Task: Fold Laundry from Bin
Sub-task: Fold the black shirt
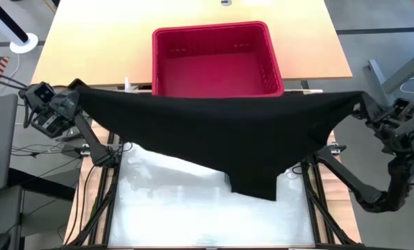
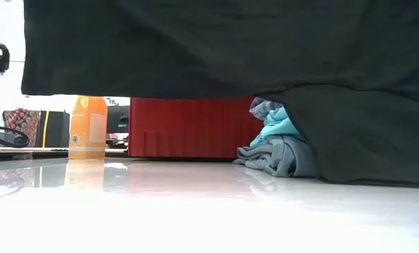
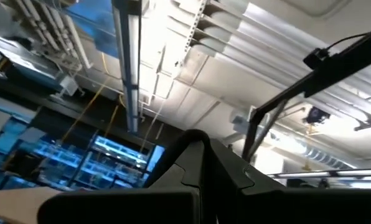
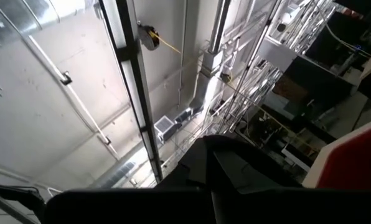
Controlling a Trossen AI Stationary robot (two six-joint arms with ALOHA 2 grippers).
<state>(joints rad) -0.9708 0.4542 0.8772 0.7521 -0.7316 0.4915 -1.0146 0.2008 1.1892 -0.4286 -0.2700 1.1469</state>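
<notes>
A large black garment (image 1: 214, 135) hangs spread between my two raised grippers, in front of the red bin (image 1: 217, 59). My left gripper (image 1: 78, 90) is shut on its left end and my right gripper (image 1: 360, 105) on its right end. In the low view the garment's longest hanging part (image 2: 378, 140) reaches down to the table. Beside the bin (image 2: 192, 126) lies a pile of laundry on the table: a turquoise piece (image 2: 276, 126), a grey-green one (image 2: 283, 156) and a striped one (image 2: 266, 107). My left gripper holds the black garment by its upper left corner (image 1: 90, 97), high above the table. The cloth runs taut from there toward the other gripper and hangs below. My right gripper holds the upper right corner (image 1: 347, 103) of the black garment, high above the table. The top edge is drawn taut between both holds. The lower part (image 1: 255, 184) hangs down in the middle.
An orange bottle (image 2: 88, 126) stands at the left of the bin. The white table top (image 1: 165, 208) lies under the hanging garment. Arm bases and cables (image 1: 96, 149) stand at both table sides.
</notes>
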